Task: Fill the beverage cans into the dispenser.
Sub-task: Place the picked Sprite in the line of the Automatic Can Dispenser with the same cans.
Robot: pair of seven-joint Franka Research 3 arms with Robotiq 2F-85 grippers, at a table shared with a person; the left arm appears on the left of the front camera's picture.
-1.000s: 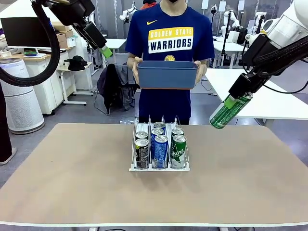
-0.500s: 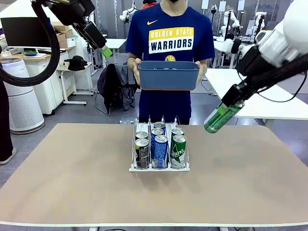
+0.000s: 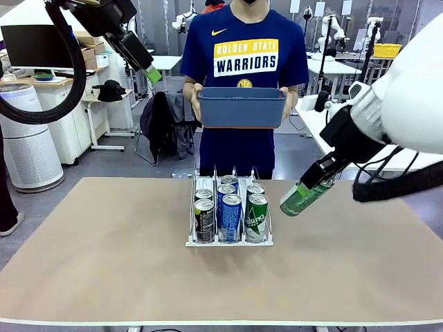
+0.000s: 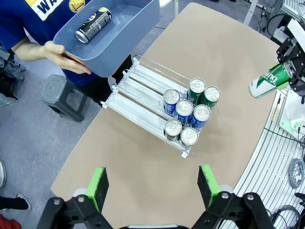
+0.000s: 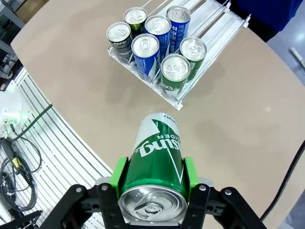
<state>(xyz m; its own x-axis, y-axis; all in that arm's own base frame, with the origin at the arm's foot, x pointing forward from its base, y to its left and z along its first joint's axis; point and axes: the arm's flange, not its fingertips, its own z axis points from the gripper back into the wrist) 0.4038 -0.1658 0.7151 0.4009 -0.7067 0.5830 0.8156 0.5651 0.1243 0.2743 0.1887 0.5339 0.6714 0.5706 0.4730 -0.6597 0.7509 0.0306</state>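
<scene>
Front view: bin (image 3: 241,107) wall hid its contents. Left wrist view showed one black can (image 4: 94,25) lying on its side inside. Bin was held by the person, far ahead of the left hand (image 4: 153,186).

Rear four cans in the dispenser (image 3: 228,242) were half hidden behind the front three. Right arm was cut off at the frame edge.

Right hand (image 3: 304,190) pinched a green can (image 3: 301,200) between its pads, silver top toward the wrist and base pointing away, tilted down over the desk (image 3: 104,263). Lettering was white and only partly legible.

Dispenser lay ahead of and below the right hand, apart from the green can. It held seven upright cans (image 3: 230,218) at its near end: black, blue and green lanes. Far lane sections were bare.

Left hand was spread, holding nothing, high above the desk.
</scene>
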